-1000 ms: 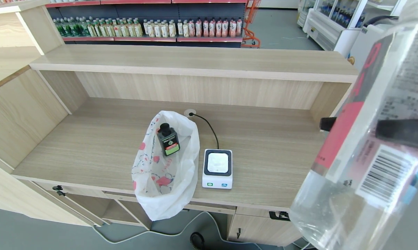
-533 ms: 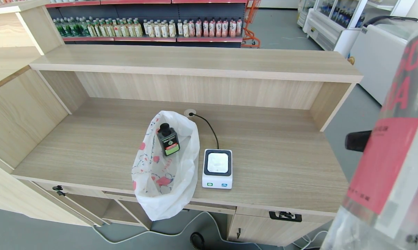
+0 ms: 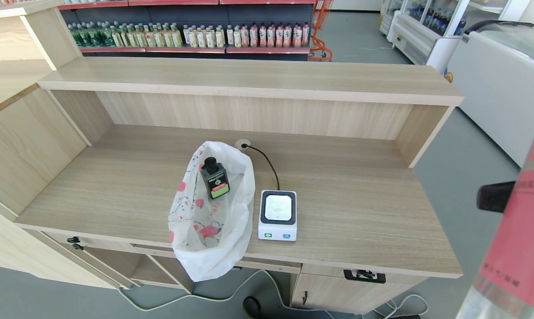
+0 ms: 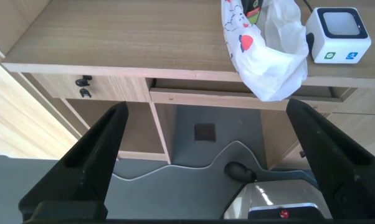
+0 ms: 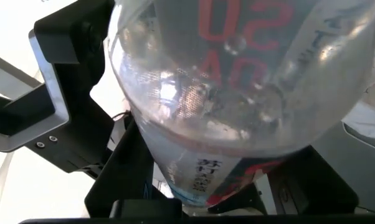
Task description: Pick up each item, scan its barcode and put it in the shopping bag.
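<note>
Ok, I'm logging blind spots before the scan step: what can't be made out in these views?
- Clear bottle: the head view's right edge cuts off all but a strip of its pink label.
- Same bottle, right wrist view: too close, its print is warped.
- Small black bottle: head view, label print too small.
- Shopping bag: left wrist view, the top edge cuts off part of it.

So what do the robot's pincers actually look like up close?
Both are matte black. The left pincer has two broad, flat, angular fingers that narrow toward the tips. The right pincer shows blocky black brackets with small round screws.
</note>
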You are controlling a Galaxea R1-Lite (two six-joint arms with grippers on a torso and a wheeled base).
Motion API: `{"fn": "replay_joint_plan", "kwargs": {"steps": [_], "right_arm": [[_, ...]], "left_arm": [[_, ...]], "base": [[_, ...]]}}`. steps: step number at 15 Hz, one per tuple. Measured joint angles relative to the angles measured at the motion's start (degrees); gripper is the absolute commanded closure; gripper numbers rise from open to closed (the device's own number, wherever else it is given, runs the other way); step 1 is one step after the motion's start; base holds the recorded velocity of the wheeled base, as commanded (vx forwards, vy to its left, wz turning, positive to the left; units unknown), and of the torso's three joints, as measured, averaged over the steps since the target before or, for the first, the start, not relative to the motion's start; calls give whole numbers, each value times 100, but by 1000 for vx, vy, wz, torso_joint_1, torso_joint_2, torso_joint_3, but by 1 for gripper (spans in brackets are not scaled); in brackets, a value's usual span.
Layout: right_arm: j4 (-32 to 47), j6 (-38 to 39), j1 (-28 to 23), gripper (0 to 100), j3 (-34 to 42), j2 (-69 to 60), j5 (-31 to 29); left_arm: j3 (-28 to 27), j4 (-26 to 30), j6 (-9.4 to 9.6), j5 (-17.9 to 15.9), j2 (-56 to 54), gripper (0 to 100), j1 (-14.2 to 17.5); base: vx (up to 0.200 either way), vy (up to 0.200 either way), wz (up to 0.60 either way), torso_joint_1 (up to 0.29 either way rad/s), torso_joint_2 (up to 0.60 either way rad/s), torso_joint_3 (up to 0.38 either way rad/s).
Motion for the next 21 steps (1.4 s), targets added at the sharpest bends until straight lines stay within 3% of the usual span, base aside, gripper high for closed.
{"fn": "replay_joint_plan", "kwargs": {"steps": [14, 15, 17, 21], "right_arm": [[118, -128, -182, 100, 49, -89, -49], [116, -419, -319, 100, 110, -87, -196], [121, -1024, -708, 100, 328, -34, -1069], [-347, -3338, -1532, 100, 1034, 357, -2575]], "left_arm": [[0, 0, 0, 0, 0, 0, 0], [0, -2, -2, 1, 0, 0, 0], [0, 0, 0, 1, 0, 0, 0], [0, 0, 0, 1, 0, 0, 0]], "base": [[0, 0, 0, 0, 0, 0], [0, 0, 0, 0, 0, 0], [0, 0, 0, 0, 0, 0], [0, 0, 0, 0, 0, 0]]}}
